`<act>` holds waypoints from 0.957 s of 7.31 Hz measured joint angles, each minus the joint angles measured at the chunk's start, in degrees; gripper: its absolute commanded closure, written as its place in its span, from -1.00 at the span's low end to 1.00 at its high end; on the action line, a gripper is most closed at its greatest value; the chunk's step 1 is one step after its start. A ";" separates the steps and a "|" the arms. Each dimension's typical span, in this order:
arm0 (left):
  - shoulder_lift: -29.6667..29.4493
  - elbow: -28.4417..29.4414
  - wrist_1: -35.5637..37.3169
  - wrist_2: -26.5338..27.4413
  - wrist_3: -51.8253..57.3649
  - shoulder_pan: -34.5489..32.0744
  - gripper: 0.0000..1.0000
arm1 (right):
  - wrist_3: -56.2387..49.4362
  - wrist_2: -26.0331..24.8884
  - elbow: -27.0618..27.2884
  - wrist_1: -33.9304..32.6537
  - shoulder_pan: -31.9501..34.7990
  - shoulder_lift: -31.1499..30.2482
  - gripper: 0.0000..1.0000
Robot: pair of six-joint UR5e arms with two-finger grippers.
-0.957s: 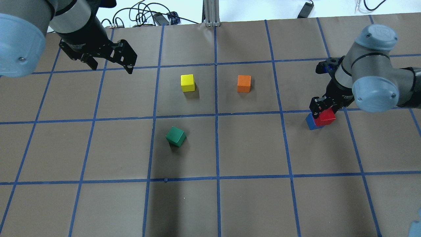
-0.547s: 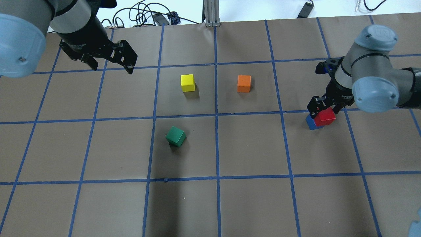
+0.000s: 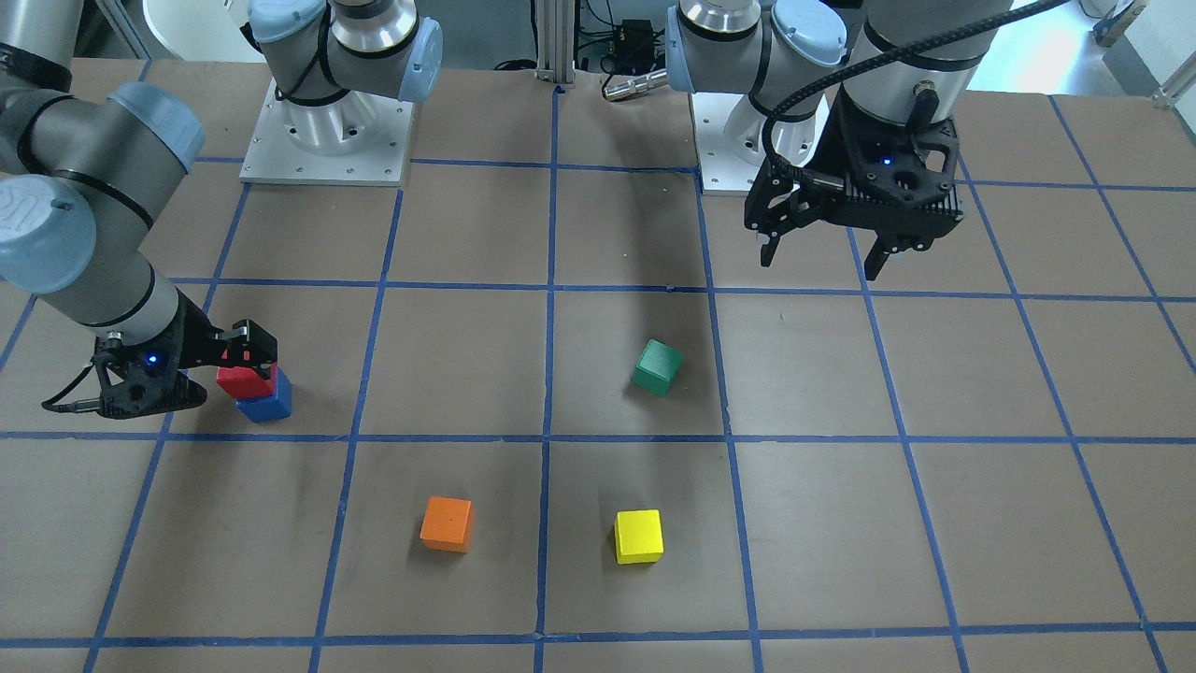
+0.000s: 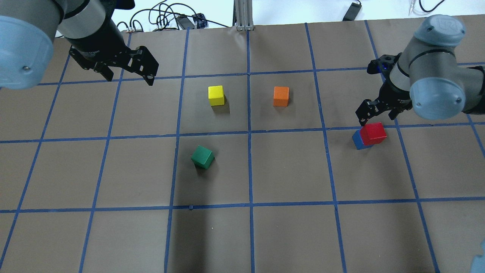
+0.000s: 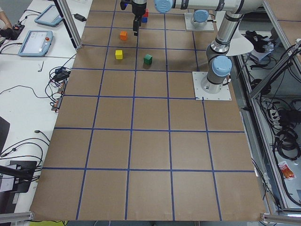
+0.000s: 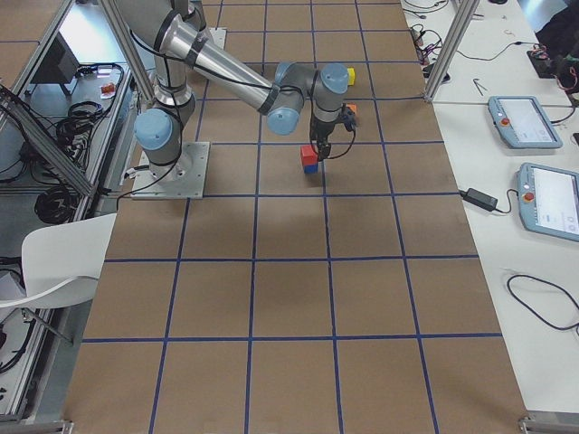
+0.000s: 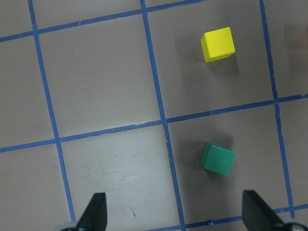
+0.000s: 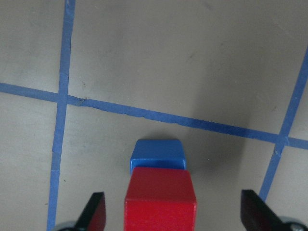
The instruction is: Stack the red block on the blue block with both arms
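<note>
The red block [image 4: 373, 133] rests on top of the blue block [image 4: 357, 141] at the table's right side, slightly offset. The stack also shows in the front view, red block [image 3: 243, 381] on blue block [image 3: 267, 407], and in the right wrist view, red block [image 8: 161, 198] over blue block [image 8: 158, 153]. My right gripper [image 4: 379, 116] is open and empty, raised just above and behind the stack, with its fingertips [image 8: 94, 212] wide on either side. My left gripper [image 4: 129, 77] is open and empty, hovering at the far left; it also shows in the front view [image 3: 822, 264].
A yellow cube [image 4: 216, 95] and an orange cube [image 4: 280, 96] sit in the middle far row. A green cube [image 4: 202, 157] lies turned, nearer the robot. The brown table [image 4: 288, 235] carries blue tape grid lines. Cables lie beyond the far edge.
My right gripper has opened, let go of the red block and lifted away from it. The red block stays on the blue block. The left arm has not moved.
</note>
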 measured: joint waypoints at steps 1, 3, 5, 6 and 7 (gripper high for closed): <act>-0.03 0.00 0.00 0.00 0.02 0.00 -1.00 | 0.08 -0.07 -1.70 2.16 0.07 -0.08 -1.00; -0.07 0.00 0.00 -0.01 -0.01 -0.03 -1.00 | 0.31 -0.06 -8.90 12.05 0.21 -0.43 -1.00; -0.12 0.01 0.00 -0.06 -0.01 -0.04 -1.00 | 2.87 0.10 -17.69 22.79 1.55 -0.72 -1.00; -0.15 0.05 0.02 -0.08 -0.02 -0.04 -1.00 | 6.44 0.15 -21.10 26.50 3.43 -0.99 -1.00; -0.16 0.08 0.06 -0.12 -0.04 -0.04 -1.00 | 9.60 0.17 -23.53 28.35 5.85 -1.27 -1.00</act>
